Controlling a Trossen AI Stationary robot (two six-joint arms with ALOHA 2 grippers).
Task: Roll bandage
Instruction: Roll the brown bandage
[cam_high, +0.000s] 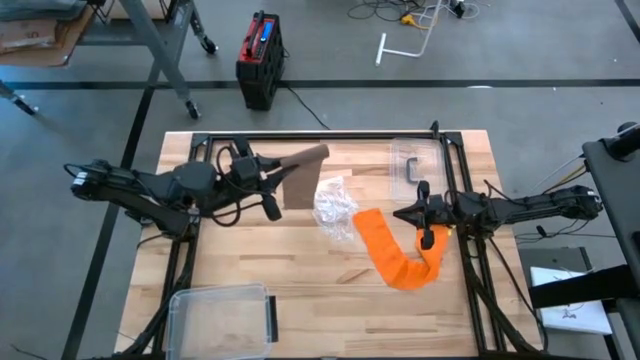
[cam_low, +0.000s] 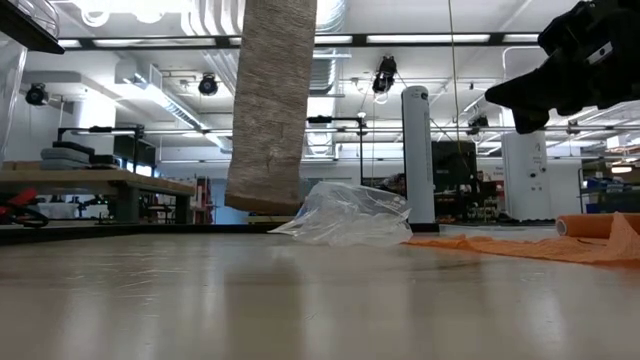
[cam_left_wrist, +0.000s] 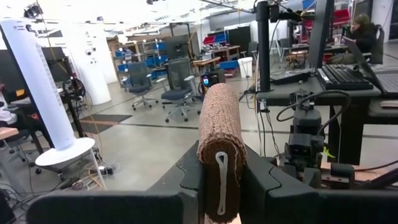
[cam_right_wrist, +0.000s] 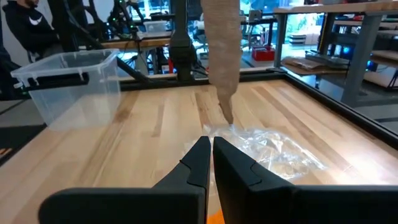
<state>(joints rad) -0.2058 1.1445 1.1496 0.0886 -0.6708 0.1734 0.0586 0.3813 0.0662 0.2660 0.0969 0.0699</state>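
Table (cam_high: 300, 270) is light butcher-block wood inside a black frame, sitting on a grey concrete floor (cam_high: 80, 120) with dark seam lines. Left pincer (cam_high: 268, 188) is clamped on the brown bandage (cam_high: 305, 175), a rolled end pinched between its fingers (cam_left_wrist: 193, 177), strip hanging from it with its lower end near the wood in the low view. Right pincer (cam_high: 424, 222) has its jaws pressed together, nothing visibly between them, hovering near the far end of the orange bandage (cam_high: 395, 255), which lies unrolled across the right half of the table, one end partly rolled up. Crumpled clear plastic wrapper (cam_high: 335, 210) sits mid-table, between the brown and orange bandages, just beside both. Clear open bin (cam_high: 222, 318) at the near left corner; a second clear container (cam_high: 415, 160) at the far right edge. Off the table: a red-and-black battery box (cam_high: 260, 55) with a cable on the floor, white tubing (cam_high: 405, 40) farther right. Room beyond is an open lab: ceiling light strips, white pillar (cam_low: 418, 150), office chairs (cam_left_wrist: 177, 90), desks with monitors and a keyboard (cam_left_wrist: 348, 74). Seated person (cam_left_wrist: 364, 31) far back in the left wrist view; another person (cam_right_wrist: 34, 28) in a dark hoodie at the edge of the right wrist view.
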